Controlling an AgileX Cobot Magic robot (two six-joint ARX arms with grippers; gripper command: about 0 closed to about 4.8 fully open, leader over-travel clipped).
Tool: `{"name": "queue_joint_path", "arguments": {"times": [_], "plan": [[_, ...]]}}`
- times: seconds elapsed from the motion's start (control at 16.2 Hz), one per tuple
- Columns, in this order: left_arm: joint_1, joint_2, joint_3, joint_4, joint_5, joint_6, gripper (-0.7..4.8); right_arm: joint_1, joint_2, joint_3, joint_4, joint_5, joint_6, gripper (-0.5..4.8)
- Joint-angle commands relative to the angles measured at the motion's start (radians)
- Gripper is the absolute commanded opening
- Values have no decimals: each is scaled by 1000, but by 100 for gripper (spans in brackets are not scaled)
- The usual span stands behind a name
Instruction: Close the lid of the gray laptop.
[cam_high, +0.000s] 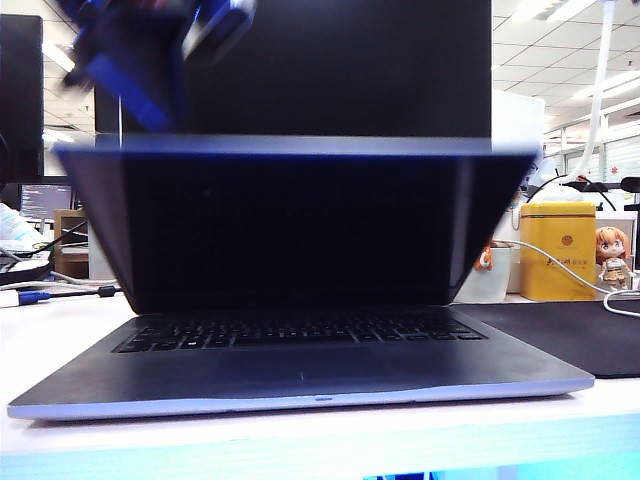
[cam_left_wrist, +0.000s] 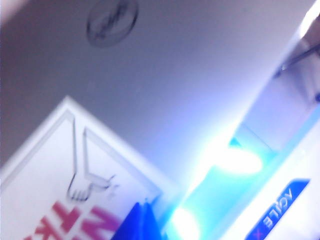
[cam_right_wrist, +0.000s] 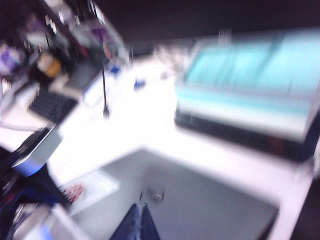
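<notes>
one gray laptop (cam_high: 300, 375) – one yellow tin (cam_high: 557, 251) – one figurine (cam_high: 612, 256).

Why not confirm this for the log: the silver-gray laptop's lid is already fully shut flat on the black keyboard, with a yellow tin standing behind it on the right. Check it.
Not fully shut. In the exterior view the thin silver-gray lid is tilted forward but open, with the black keyboard of the slim silver-gray laptop showing beneath it. The yellow tin does stand behind on the right.
</notes>
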Motion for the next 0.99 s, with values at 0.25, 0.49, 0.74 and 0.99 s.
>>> {"name": "queue_joint_path", "arguments": {"times": [0.25, 0.49, 0.74, 0.99], "plan": [[-5, -89, -184, 146, 12, -84, -6, 1, -3, 4, -348, -6, -226, -5], [-19, -164, -301, 212, 10, -121, -6, 2, -3, 4, -412, -9, -241, -5], [-74, -177, -414, 343, -56, -174, -5, 2, -3, 4, -461, -9, -279, -5], [-130, -177, -536, 476, -113, -222, -5, 2, -3, 4, -465, -10, -280, -5]]}}
